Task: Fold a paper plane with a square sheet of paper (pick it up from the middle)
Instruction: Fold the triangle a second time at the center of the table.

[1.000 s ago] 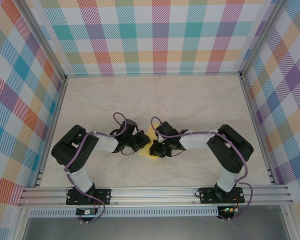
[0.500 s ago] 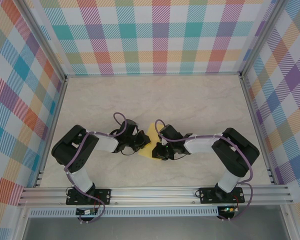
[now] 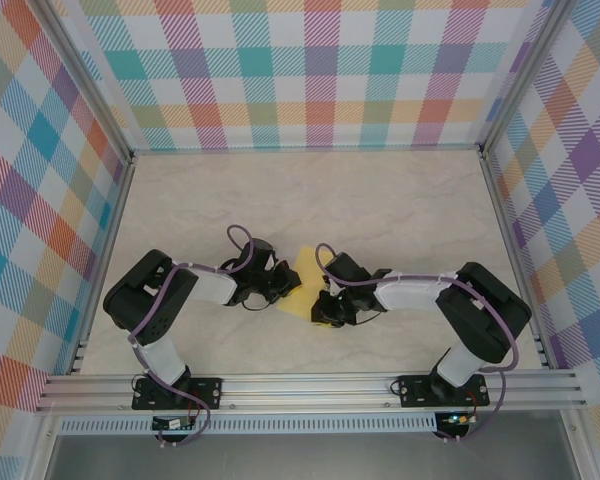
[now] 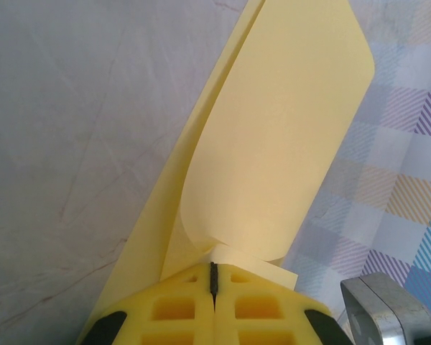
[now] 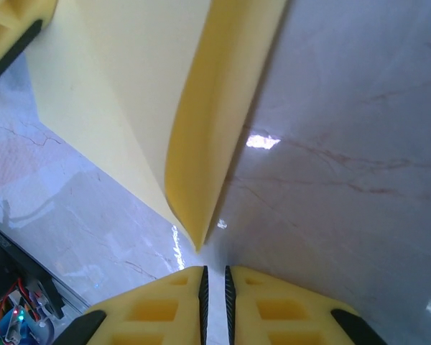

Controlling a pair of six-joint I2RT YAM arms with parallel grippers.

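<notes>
Top view, near edge: aluminium rail (image 3: pixel 310 388) carrying both arm bases; each arm bent inward, so the two wrists meet near the table's middle, just in front of the bases.

Left gripper (image 3: pixel 283 287): in its own wrist view the yellow pads (image 4: pixel 179 309) are pressed together, left gripper (image 4: pixel 214 277) pinching the lower edge of the square sheet of paper (image 4: pixel 273 144); no gap between the pads; the sheet extends from the pinch as a creased yellow wedge in at least two layers, the front layer curling outward, its far corner rounded.

Right gripper (image 3: pixel 323 308): just beside the left one, on the sheet's other side; in the right wrist view the pads of the right gripper (image 5: pixel 214 284) stand a narrow slit apart with nothing between them; the pointed end of the sheet (image 5: pixel 194 144) lies just ahead of the pad tips, apart from them; whether that point touches the table cannot be told; one pad of the left gripper (image 5: pixel 14 21) sits at the sheet's far edge.

Sheet in top view (image 3: pixel 303 275): small yellow patch between the two grippers, lying on the pale marbled table (image 3: pixel 380 200).

Beyond: bare table up to the checked wall (image 3: pixel 320 70) at the back; checked panels also at left and right.
</notes>
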